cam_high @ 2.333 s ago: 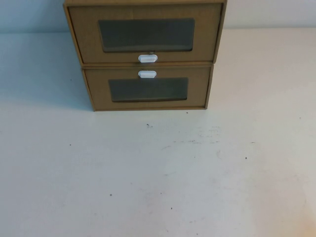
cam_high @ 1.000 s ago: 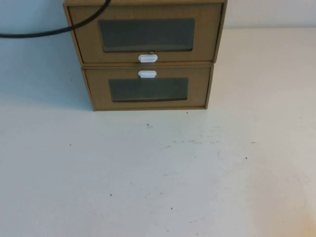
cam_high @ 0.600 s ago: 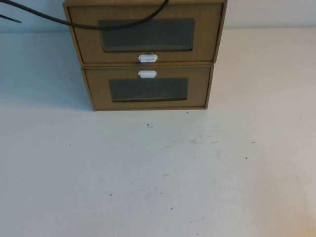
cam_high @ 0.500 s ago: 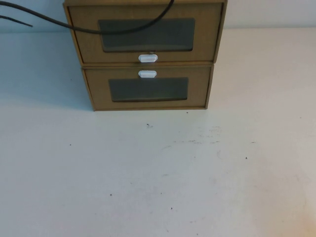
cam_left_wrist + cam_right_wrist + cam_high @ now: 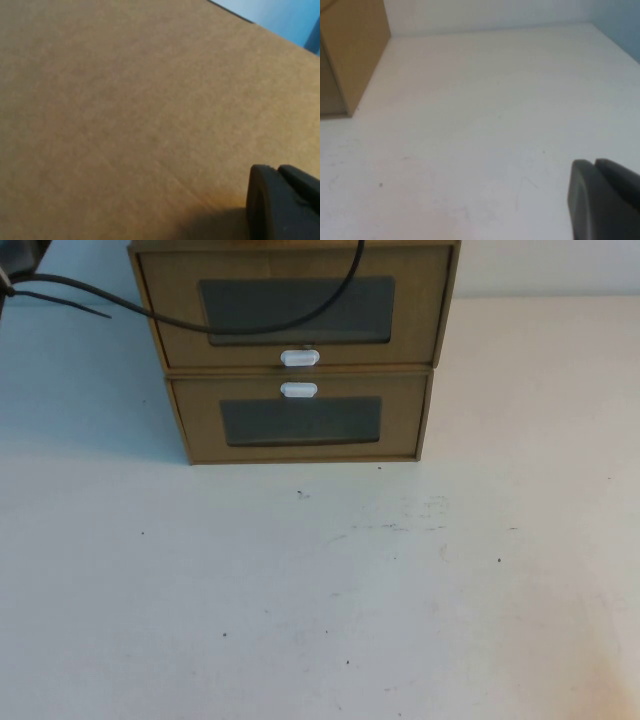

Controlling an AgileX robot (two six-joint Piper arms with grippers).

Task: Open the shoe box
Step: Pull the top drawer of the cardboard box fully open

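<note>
Two brown shoe boxes stood stacked on the white table (image 5: 320, 590), the upper shoe box (image 5: 415, 305) resting on the lower shoe box (image 5: 400, 420). Both were shut, each with a white handle (image 5: 299, 358) at the middle of its front. A black cable (image 5: 250, 333) hung across the upper box's window. The left gripper (image 5: 277, 200) hovered close over a plain cardboard face of the boxes; whether it was released or clenched could not be told. The right gripper (image 5: 597, 200) was clenched on nothing, above bare table to the right of the boxes.
</note>
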